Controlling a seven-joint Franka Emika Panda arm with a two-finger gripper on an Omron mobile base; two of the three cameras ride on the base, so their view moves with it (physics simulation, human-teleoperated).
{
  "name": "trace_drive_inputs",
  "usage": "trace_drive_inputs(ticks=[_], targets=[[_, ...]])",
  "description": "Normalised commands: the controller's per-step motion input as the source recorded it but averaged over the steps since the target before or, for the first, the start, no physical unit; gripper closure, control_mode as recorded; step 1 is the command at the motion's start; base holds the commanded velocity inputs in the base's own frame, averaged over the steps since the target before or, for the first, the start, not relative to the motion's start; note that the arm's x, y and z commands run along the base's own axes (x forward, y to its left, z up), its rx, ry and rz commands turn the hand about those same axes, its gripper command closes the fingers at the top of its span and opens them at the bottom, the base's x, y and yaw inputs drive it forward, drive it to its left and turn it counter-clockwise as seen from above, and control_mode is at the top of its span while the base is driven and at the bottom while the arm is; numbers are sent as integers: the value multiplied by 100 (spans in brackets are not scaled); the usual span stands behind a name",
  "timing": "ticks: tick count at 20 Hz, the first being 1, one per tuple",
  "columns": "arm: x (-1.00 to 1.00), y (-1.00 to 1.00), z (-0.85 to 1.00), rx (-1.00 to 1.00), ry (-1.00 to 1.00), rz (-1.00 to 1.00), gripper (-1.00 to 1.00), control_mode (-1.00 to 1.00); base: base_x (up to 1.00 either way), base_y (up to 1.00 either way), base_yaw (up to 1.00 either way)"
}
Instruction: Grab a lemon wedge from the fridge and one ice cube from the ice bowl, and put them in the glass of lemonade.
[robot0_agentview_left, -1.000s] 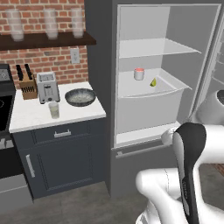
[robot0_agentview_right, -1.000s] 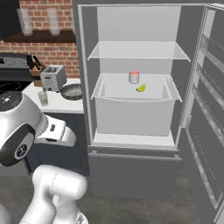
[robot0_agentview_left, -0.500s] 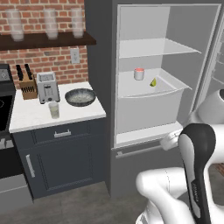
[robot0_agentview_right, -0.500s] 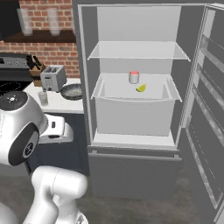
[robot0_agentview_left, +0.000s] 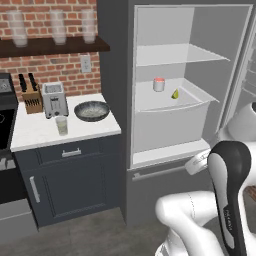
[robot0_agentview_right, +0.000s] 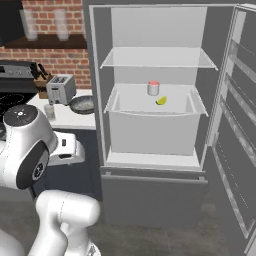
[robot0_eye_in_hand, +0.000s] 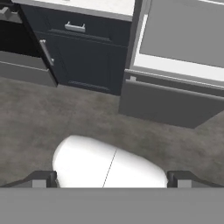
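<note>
Fridge door open, white shelves exposed. Lemon wedge on middle shelf tray, just beside red-topped white cup. Glass of lemonade on table, in front of toaster; ice bowl to its right. Gripper spread wide, empty, pointing down at floor before fridge.

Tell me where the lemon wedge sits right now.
The lemon wedge lies in the open fridge, in the white drawer tray, just right of the red-topped white cup.
</note>
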Motion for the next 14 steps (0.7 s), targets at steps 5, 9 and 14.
trace_drive_inputs(ticks=[5, 9, 14], targets=[[0, 0, 0, 0, 0, 0, -100, 100, -6, -42, -3], [0, 0, 0, 0, 0, 0, -100, 100, 0, -67, -9], [0, 0, 0, 0, 0, 0, -100, 100, 0, -64, -7]])
